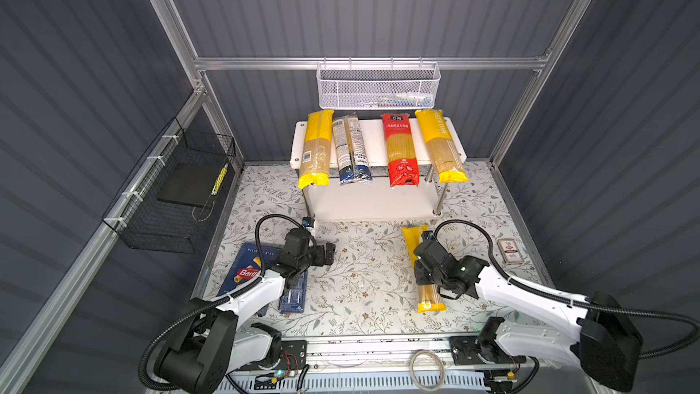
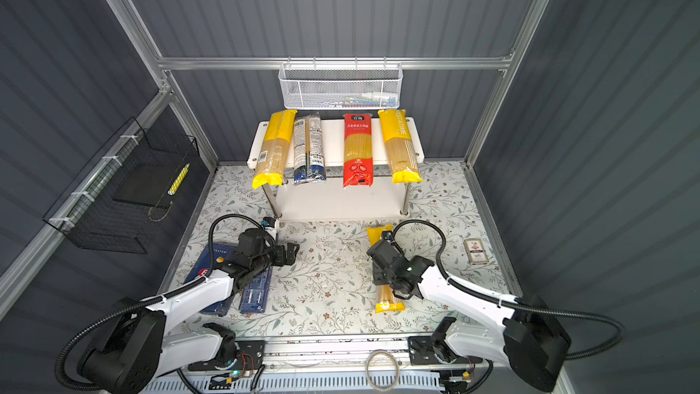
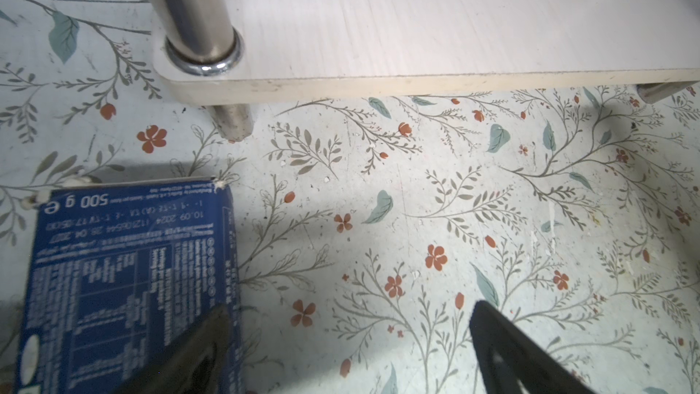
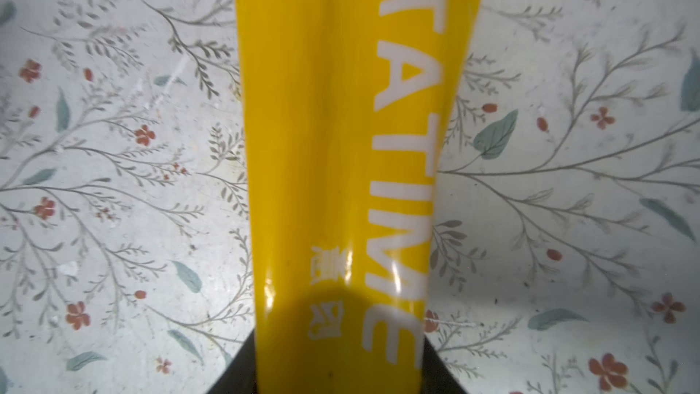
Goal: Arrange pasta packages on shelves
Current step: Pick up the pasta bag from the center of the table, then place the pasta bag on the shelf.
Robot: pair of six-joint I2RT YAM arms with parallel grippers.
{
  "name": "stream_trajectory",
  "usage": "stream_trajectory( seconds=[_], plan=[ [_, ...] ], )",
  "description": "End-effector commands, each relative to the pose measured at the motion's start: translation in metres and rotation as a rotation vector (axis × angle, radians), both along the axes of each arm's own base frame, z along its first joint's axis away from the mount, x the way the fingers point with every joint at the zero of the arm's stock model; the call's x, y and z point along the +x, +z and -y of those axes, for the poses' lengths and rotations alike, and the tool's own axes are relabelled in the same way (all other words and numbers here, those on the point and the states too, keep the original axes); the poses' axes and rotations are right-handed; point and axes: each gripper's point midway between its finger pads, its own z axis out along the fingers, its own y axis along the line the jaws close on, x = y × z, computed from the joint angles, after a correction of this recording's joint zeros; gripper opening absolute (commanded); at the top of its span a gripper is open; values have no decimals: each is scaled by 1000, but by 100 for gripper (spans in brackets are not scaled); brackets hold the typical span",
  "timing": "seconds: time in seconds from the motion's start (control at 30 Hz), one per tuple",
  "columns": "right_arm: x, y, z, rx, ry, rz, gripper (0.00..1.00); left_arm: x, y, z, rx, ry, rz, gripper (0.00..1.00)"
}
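Observation:
The shelves (image 1: 375, 138) stand at the back, with a bare lower board (image 1: 375, 202) that the left wrist view shows close up (image 3: 416, 13). Lying across the top board are a yellow bag (image 1: 316, 149), a grey-and-blue bag (image 1: 350, 149), a red bag (image 1: 401, 149) and another yellow bag (image 1: 441, 145). A third yellow bag (image 1: 430, 297) (image 4: 322, 126) is held up off the table. My right gripper (image 1: 423, 272) (image 4: 339, 369) is shut on its sides. My left gripper (image 1: 327, 253) (image 3: 350, 308) hangs open over bare table. Beside it lie the narrow blue box (image 1: 293, 297) (image 3: 125, 278) and the wide Barilla box (image 1: 246, 271).
A white mesh basket (image 1: 378, 89) hangs on the back rail above the shelves. A black wire basket (image 1: 170, 191) hangs on the left wall. A small red-and-white card (image 1: 510, 251) lies at the right. A chrome leg (image 3: 193, 1) stands close to my left gripper.

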Motion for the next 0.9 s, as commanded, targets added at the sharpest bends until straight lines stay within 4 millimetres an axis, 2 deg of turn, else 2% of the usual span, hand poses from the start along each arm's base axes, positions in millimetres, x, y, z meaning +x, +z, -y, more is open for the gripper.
stream_trajectory(
  seconds=[0.0, 0.27, 0.47, 0.87],
  plan=[
    [17, 32, 3, 27, -30, 121, 15, 1, 3, -1, 0, -4, 11, 100],
    [38, 60, 3, 33, -14, 166, 15, 1, 3, 0, 0, -7, 12, 100],
    [63, 78, 5, 47, -19, 197, 15, 1, 3, -1, 0, -4, 12, 100],
    [132, 83, -3, 44, -36, 239, 16, 1, 2, 0, 1, -9, 6, 100]
  ],
)
